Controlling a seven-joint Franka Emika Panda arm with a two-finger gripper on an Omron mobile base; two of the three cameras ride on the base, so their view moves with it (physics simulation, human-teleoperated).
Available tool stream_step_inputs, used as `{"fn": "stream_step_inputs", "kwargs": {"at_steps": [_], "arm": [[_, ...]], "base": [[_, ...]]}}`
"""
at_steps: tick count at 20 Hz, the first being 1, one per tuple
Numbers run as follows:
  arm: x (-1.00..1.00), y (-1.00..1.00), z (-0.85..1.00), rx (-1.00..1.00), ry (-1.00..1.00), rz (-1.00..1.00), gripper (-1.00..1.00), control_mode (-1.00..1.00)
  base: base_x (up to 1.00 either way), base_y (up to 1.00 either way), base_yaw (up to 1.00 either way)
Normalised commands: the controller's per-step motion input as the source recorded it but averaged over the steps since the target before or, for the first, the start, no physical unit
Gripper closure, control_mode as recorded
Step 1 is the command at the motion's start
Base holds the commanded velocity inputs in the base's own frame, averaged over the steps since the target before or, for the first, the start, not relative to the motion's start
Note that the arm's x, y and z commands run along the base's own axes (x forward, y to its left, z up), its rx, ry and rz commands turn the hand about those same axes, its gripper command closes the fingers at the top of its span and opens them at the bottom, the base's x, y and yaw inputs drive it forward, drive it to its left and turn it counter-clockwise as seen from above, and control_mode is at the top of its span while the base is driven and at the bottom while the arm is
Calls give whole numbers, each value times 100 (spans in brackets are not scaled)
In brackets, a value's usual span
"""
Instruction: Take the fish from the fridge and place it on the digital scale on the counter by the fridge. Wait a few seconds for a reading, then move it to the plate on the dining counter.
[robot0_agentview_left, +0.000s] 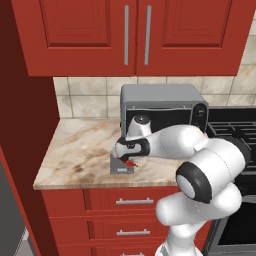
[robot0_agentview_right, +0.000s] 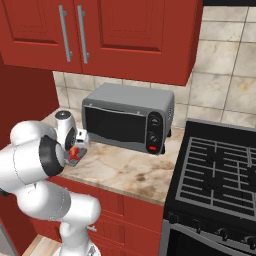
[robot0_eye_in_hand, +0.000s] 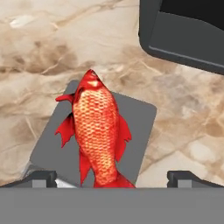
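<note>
While the fish (robot0_eye_in_hand: 97, 131) lay flat on the digital scale (robot0_eye_in_hand: 140, 127), the gripper (robot0_eye_in_hand: 111, 177) hung just above it, jaws wide, grasping nothing.

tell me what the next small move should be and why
Probably hold the open hand in place briefly: the fish lies on the scale, fingers apart on either side, so the reading comes first. Then close on it and lift.

Legible text, labels, brands, numbers, signs: none. The boxy grey toaster oven (robot0_agentview_right: 129, 118) shows unmarked dark knobs.
</note>
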Motion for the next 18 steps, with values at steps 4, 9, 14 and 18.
{"fn": "stream_step_inputs", "kwargs": {"at_steps": [4, 9, 14, 18], "arm": [[9, 0, -48, 0, 11, 0, -100, -100], [2, 0, -36, 0, 8, 0, -100, -100], [5, 7, -32, 0, 6, 0, -100, -100], [15, 21, -30, 0, 5, 0, 100, -100]], "base": [[0, 0, 0], [0, 0, 0], [0, 0, 0], [0, 0, 0]]}}
